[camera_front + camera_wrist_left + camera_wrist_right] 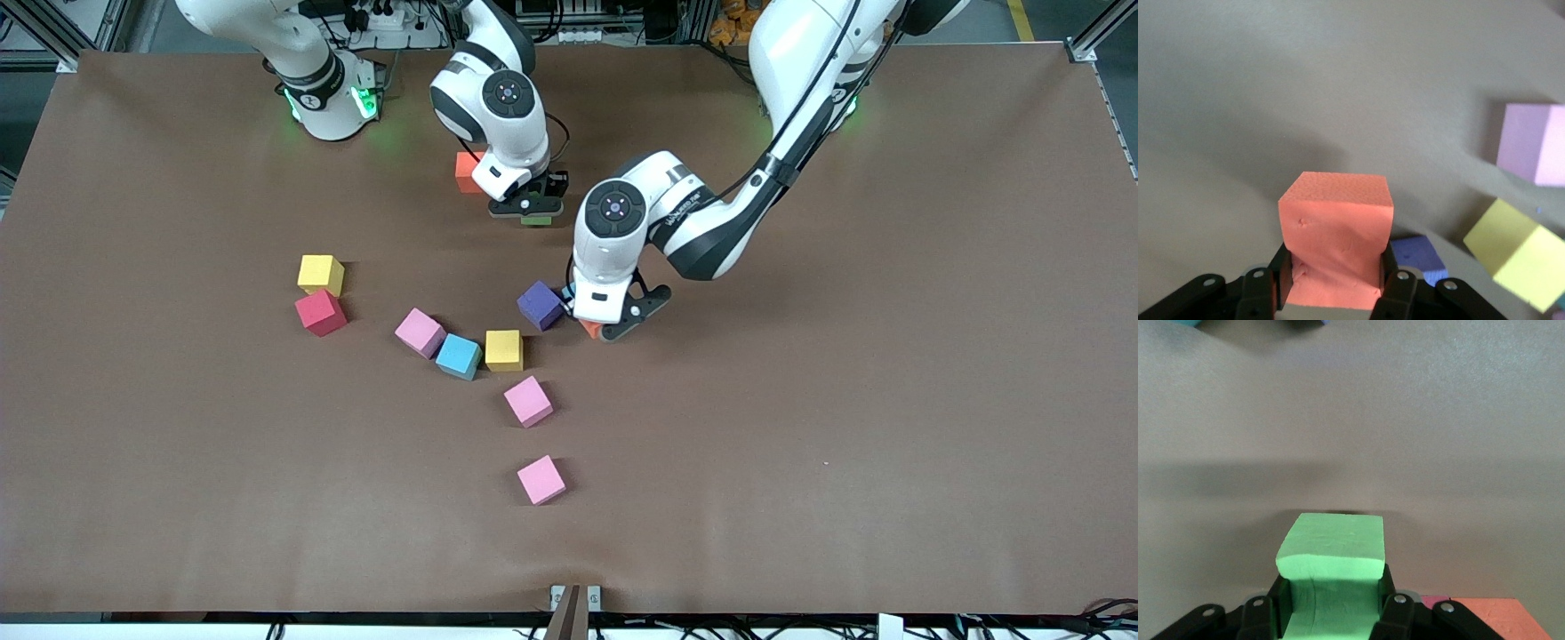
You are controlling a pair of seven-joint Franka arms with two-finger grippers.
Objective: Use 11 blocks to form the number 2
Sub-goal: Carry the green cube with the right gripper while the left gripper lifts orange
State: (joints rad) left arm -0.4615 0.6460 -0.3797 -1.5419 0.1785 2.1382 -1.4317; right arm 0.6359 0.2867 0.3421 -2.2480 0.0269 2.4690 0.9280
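Observation:
My left gripper [612, 325] [1333, 280] is shut on an orange block [590, 330] [1335, 227], low over the table beside a purple block [540, 305] [1418, 257]. My right gripper [528, 210] [1331, 600] is shut on a green block [536, 220] [1331, 553], next to another orange block [466, 172] [1491, 617] close to the robots' bases. Loose blocks lie scattered nearer the front camera: yellow [321, 274], red [321, 312], light blue [459, 356], a second yellow [504, 350] [1518, 253]. No number 2 shows.
Three pink cubes lie among the loose blocks: one [420, 332] beside the light blue block, one [528, 401] [1533, 143] nearer the camera than the second yellow, one [541, 479] nearest the camera. The brown table [845, 400] stretches wide toward the left arm's end.

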